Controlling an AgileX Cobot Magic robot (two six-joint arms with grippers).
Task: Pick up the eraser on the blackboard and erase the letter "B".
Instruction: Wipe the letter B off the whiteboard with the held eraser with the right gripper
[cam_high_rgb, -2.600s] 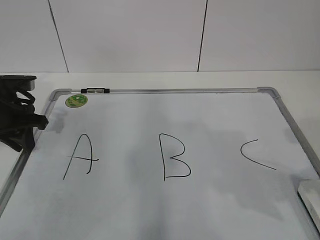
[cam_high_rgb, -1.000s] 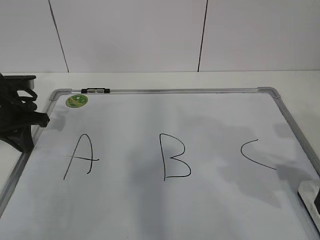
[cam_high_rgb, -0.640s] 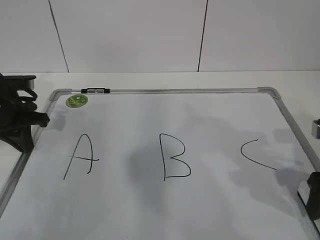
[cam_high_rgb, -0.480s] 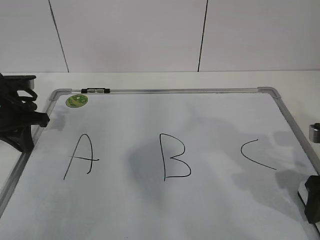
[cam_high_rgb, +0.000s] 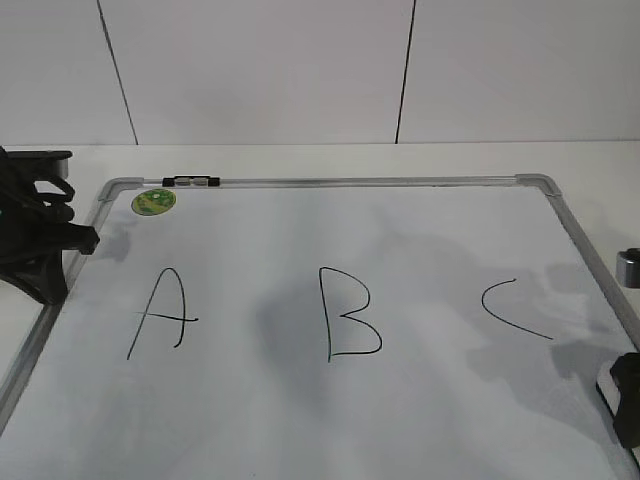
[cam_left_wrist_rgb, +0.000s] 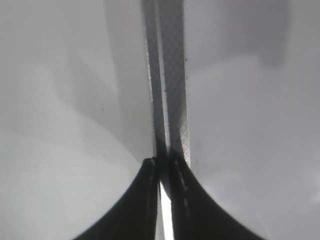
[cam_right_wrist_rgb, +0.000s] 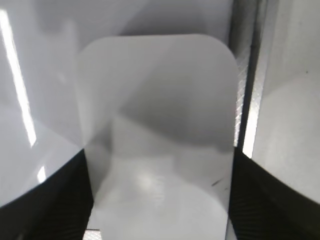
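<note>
The blackboard (cam_high_rgb: 350, 182) is a white dry-erase board lying flat, with black letters on it. The letter "B" (cam_high_rgb: 350, 315) is in the middle, whole and unsmudged. The eraser (cam_right_wrist_rgb: 160, 125) is a white rounded block lying by the board's right frame, and only its corner shows in the exterior view (cam_high_rgb: 604, 382). My right gripper (cam_right_wrist_rgb: 159, 200) is open, with a black finger beside each long side of the eraser, which still rests on the board. It also shows at the lower right of the exterior view (cam_high_rgb: 626, 405). My left gripper (cam_left_wrist_rgb: 162, 162) is shut and empty over the board's left frame (cam_left_wrist_rgb: 170, 75).
The letter "A" (cam_high_rgb: 160, 310) is left of the B and the letter "C" (cam_high_rgb: 512, 310) is right of it. A round green sticker (cam_high_rgb: 153, 201) sits at the board's far left corner. My left arm (cam_high_rgb: 35, 240) stands at the left edge. A white wall rises behind the table.
My right gripper has come into view at the lower right and dropped over the eraser, covering most of it. In the last half second it barely moved. The left arm has stayed still.
</note>
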